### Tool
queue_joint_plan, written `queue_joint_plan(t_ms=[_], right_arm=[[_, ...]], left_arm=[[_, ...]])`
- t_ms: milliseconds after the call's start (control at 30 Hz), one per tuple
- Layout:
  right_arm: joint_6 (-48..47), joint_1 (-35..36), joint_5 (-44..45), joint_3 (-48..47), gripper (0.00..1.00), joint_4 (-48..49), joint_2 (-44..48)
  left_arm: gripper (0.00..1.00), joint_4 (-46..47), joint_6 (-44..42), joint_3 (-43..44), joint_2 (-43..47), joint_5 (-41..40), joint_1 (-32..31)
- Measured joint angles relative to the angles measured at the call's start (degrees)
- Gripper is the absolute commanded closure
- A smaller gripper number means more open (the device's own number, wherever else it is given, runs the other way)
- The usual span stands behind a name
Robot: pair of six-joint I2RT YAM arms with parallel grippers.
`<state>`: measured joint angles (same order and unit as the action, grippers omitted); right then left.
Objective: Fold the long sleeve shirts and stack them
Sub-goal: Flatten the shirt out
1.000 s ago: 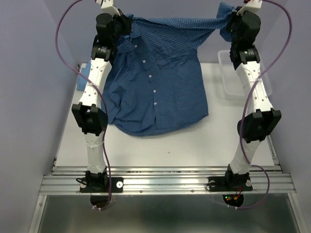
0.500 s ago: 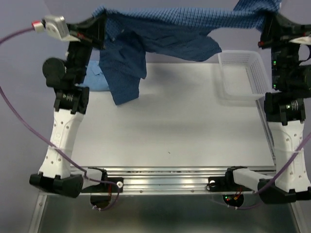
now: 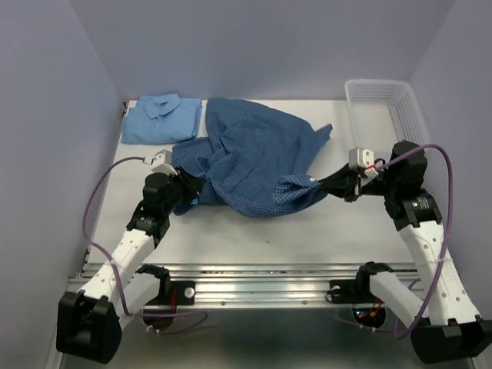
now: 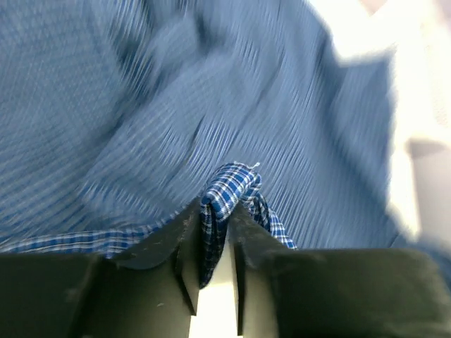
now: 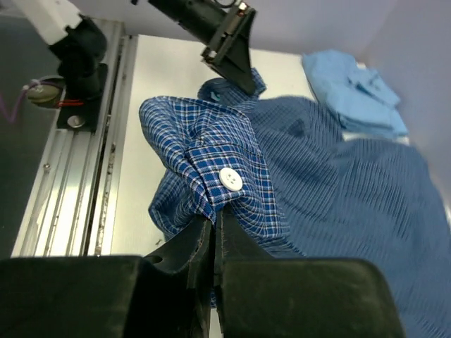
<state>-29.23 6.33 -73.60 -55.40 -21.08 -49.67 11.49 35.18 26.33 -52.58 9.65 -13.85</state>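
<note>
The dark blue checked shirt (image 3: 254, 157) lies crumpled across the middle of the table. My left gripper (image 3: 194, 187) is opening around a fold of its cloth at its near left edge (image 4: 224, 211). My right gripper (image 3: 327, 184) is shut on a buttoned cuff (image 5: 211, 176) at the shirt's near right edge. The light sky blue shirt (image 3: 163, 119) lies folded at the far left corner, and shows in the right wrist view (image 5: 356, 91). Both grippers are well above the table, the right one higher.
A white mesh basket (image 3: 382, 115) stands at the far right corner. Bare white table (image 3: 269, 231) lies between the shirt and the metal rail (image 3: 261, 280) at the near edge. Purple walls close in the left, back and right.
Both arms have swung down from high at the back to lower over the table. The checked shirt, held stretched in the air before, now lies crumpled on the table.
</note>
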Motion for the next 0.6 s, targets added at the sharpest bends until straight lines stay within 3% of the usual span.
queue_joint_plan(t_ms=[33,67,100,300,433,600], right_arm=[[-1.4,0.0,-2.2,0.0,0.9,-0.7,1.1],[-2.7,0.0,-3.6,-0.1,0.89,-1.3,2.0],[-3.8,0.0,-4.3,-0.2,0.89,-1.7,2.1],[-2.6,0.0,-6.4,-0.3,0.97,-2.8,-0.4],[8.2,0.0,-3.8,1.6,0.99,3.3,-5.2],[28.9,0.5,12.1,8.2,0.99,12.8,-8.1]], left_arm=[[0.39,0.1,0.6,0.0,1.8,-0.5,-0.1],[0.13,0.0,1.7,0.0,4.5,-1.3,-0.1],[0.04,0.0,2.2,0.0,5.2,-1.6,-0.1],[0.01,-8.1,3.9,4.3,3.3,-3.1,-0.3],[0.01,-15.8,3.0,14.0,0.9,-5.2,-0.3],[0.01,-14.3,1.9,26.8,-2.8,-8.3,-0.3]])
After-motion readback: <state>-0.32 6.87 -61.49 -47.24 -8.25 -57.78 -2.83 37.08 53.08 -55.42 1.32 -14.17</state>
